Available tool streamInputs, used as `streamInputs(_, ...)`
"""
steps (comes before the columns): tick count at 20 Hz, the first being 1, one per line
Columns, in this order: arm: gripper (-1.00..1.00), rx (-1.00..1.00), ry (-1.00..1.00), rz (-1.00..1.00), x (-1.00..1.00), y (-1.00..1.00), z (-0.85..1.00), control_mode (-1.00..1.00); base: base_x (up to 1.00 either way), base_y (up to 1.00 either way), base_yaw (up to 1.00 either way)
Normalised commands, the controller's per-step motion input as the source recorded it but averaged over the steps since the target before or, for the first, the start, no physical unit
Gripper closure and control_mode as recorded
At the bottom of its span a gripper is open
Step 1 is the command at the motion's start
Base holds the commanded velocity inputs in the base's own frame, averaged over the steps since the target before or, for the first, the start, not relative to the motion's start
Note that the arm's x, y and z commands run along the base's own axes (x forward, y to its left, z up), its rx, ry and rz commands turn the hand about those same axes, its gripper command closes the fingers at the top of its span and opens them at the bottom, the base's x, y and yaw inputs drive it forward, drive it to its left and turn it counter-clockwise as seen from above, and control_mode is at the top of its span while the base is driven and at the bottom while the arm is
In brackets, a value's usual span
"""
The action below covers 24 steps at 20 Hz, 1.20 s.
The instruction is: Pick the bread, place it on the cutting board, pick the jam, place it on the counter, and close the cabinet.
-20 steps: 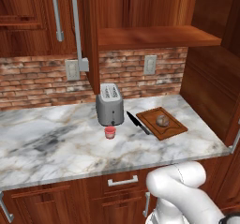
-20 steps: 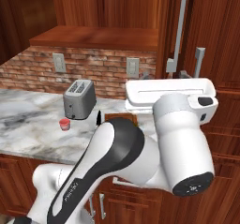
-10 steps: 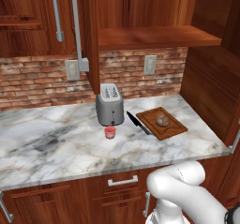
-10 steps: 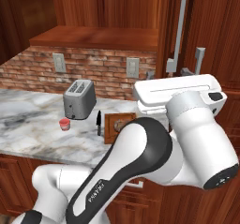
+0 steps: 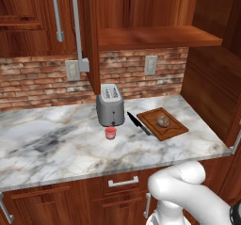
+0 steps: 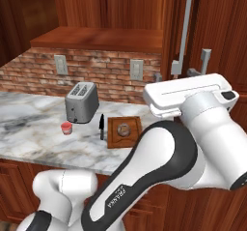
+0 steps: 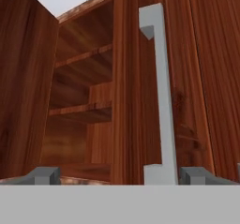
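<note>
The bread (image 5: 163,120) (image 6: 124,128) lies on the cutting board (image 5: 175,130) (image 6: 113,139), at the right of the counter (image 5: 56,153) (image 6: 29,138). The jam (image 5: 110,132) (image 6: 66,127) stands on the counter in front of the toaster. The cabinet door (image 5: 90,36) (image 7: 131,101) hangs open, its long silver handle (image 5: 77,26) (image 6: 183,27) (image 7: 159,96) facing outward. In the hand view my gripper (image 7: 121,177) is open, its fingertips (image 7: 44,175) spread wide. It sits close before the door and handle, with the cabinet's bare shelves (image 7: 79,110) to the left.
A silver toaster (image 5: 110,105) (image 6: 82,102) stands against the brick wall. A black knife (image 5: 138,123) (image 6: 102,127) lies left of the board. An open wooden shelf (image 5: 155,36) hangs above the board. My arm's bulky white and dark links (image 6: 164,172) rise at the counter's right end.
My arm has swung a little to the right and up toward the cabinet door. The bread, jam and board have not moved.
</note>
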Motion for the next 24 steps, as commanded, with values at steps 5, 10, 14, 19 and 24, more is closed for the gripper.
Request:
streamInputs(5, -1.0, 0.0, 0.0, 0.04, 0.09, 0.03, 0.0, -1.0, 0.0, 0.0, 0.0)
streamInputs(10, -1.0, 0.0, 0.0, 0.06, 0.0, 0.04, 0.0, -1.0, 0.0, 0.0, 0.0)
streamInputs(14, -1.0, 0.0, 0.0, 0.07, 0.0, 0.06, 0.0, -1.0, 0.0, 0.0, 0.0)
streamInputs(19, -1.0, 0.0, 0.0, 0.09, 0.0, 0.03, 0.0, -1.0, 0.0, 0.0, 0.0)
streamInputs(24, -1.0, 0.0, 0.0, 0.1, 0.1, 0.0, 0.0, -1.0, 0.0, 0.0, 0.0)
